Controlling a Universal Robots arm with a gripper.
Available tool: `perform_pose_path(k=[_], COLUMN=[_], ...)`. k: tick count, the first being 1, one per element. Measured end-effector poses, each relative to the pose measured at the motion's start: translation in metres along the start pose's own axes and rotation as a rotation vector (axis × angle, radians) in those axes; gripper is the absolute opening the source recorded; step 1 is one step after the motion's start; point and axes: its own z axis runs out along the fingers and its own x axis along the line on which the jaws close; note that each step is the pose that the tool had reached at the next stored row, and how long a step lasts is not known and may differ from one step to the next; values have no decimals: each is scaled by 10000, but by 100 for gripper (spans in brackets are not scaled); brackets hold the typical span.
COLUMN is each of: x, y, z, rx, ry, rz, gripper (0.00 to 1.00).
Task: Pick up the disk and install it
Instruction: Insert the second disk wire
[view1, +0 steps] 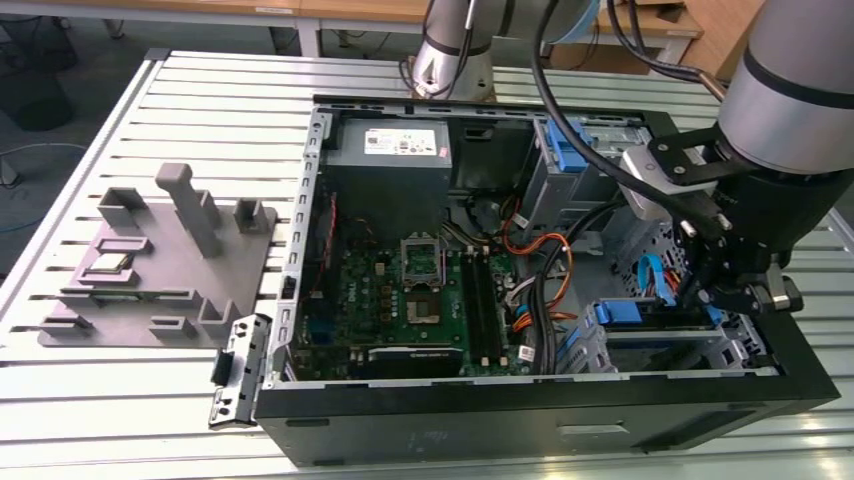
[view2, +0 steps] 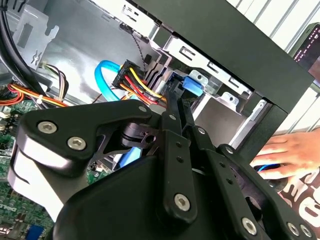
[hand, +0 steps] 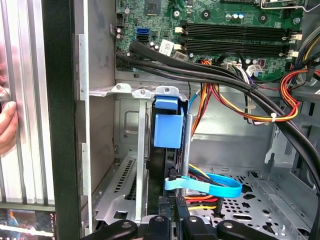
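The disk (hand: 158, 165) stands on edge in the drive bay of the open computer case (view1: 534, 420), with a blue plastic piece (hand: 167, 122) at its far end. A blue flat cable (hand: 210, 185) and coloured power wires reach its near end. In the exterior view the disk (view1: 661, 322) lies in the bay at the case's front right corner, and my gripper (view1: 717, 298) hangs just over its end. In both wrist views my gripper (view2: 175, 97) (hand: 174, 212) has its fingers drawn together at the disk's cabled end. I cannot tell whether they touch it.
The motherboard (view1: 400, 300) and the grey power supply (view1: 390, 143) fill the case's left and back. Black cable bundles (hand: 210, 70) run beside the bay. A grey fixture plate (view1: 147, 270) lies on the slatted table. A person's hand (view2: 290, 150) rests outside the case wall.
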Motion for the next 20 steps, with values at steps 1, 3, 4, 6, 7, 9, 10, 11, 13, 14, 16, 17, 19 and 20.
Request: perform_pose_path(k=[1, 3, 4, 6, 7, 9, 10, 11, 13, 14, 16, 17, 19, 20], x=[1, 1, 2, 2, 1, 1, 0, 0, 0, 0, 0, 0, 0, -1], y=[0, 0, 5, 15, 22, 29, 32, 32, 34, 35, 38, 38, 39, 39], z=[0, 0, -1, -2, -4, -5, -5, -4, 3, 8, 17, 20, 23, 24], rx=[0, 2, 6, 14, 20, 28, 32, 35, 40, 41, 42, 42, 41, 42], ry=[-1, -1, -1, -1, 0, 0, 0, 1, 1, 2, 3, 4, 2, 0], rz=[-1, -2, -1, 0, -1, 0, 0, 0, 0, 0, 0, 0, 0, 1], gripper=[16, 16, 16, 16, 16, 16, 16, 16, 16, 16, 16, 16, 16, 16])
